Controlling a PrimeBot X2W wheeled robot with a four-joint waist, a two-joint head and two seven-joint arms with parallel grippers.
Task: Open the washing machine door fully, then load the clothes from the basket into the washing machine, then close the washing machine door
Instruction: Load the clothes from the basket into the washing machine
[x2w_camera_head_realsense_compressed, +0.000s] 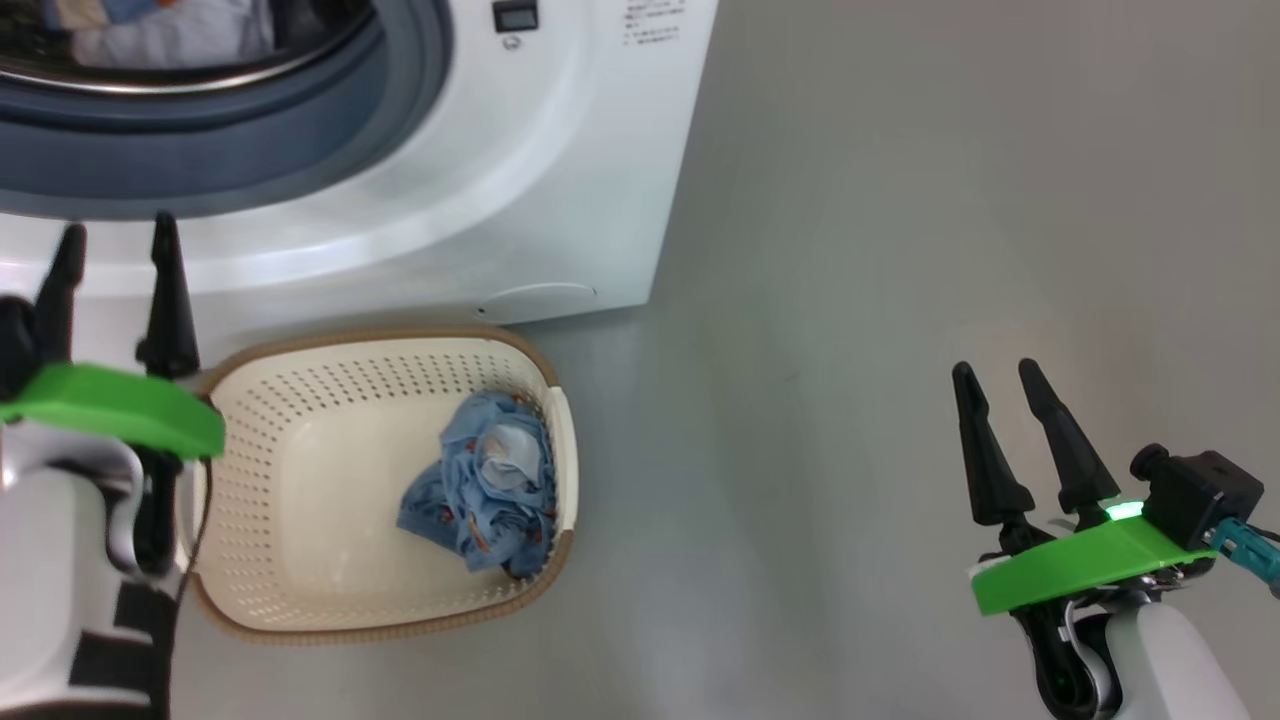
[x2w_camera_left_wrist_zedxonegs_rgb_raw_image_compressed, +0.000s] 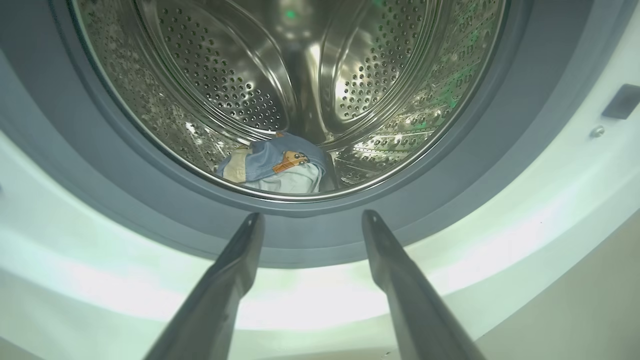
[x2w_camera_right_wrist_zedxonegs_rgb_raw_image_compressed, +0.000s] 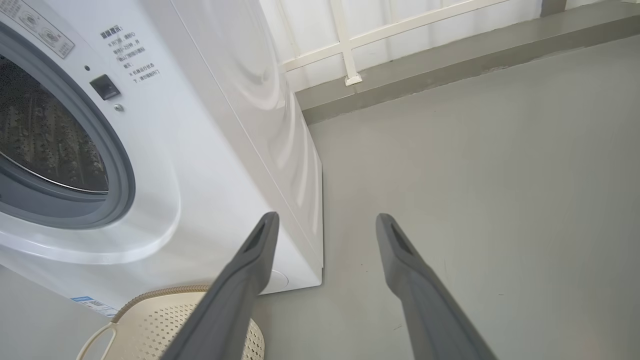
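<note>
The white washing machine (x2w_camera_head_realsense_compressed: 540, 190) stands with its round mouth uncovered; its door is out of view. Inside the steel drum (x2w_camera_left_wrist_zedxonegs_rgb_raw_image_compressed: 280, 75) lie light blue clothes (x2w_camera_left_wrist_zedxonegs_rgb_raw_image_compressed: 280, 165) with a pale piece. On the floor in front sits the cream basket (x2w_camera_head_realsense_compressed: 300, 480), holding a crumpled blue garment with orange print (x2w_camera_head_realsense_compressed: 490, 480) at its right side. My left gripper (x2w_camera_head_realsense_compressed: 115, 245) is open and empty, left of the basket, fingers pointing at the gasket (x2w_camera_left_wrist_zedxonegs_rgb_raw_image_compressed: 320, 235) below the drum. My right gripper (x2w_camera_head_realsense_compressed: 1000, 375) hangs open and empty over the floor, well right of the basket.
Bare grey floor (x2w_camera_head_realsense_compressed: 950, 200) spreads to the right of the machine. A raised grey kerb (x2w_camera_right_wrist_zedxonegs_rgb_raw_image_compressed: 450, 65) and a white lattice wall run behind it. The basket's rim and handle (x2w_camera_right_wrist_zedxonegs_rgb_raw_image_compressed: 145, 320) show at the bottom left of the right wrist view.
</note>
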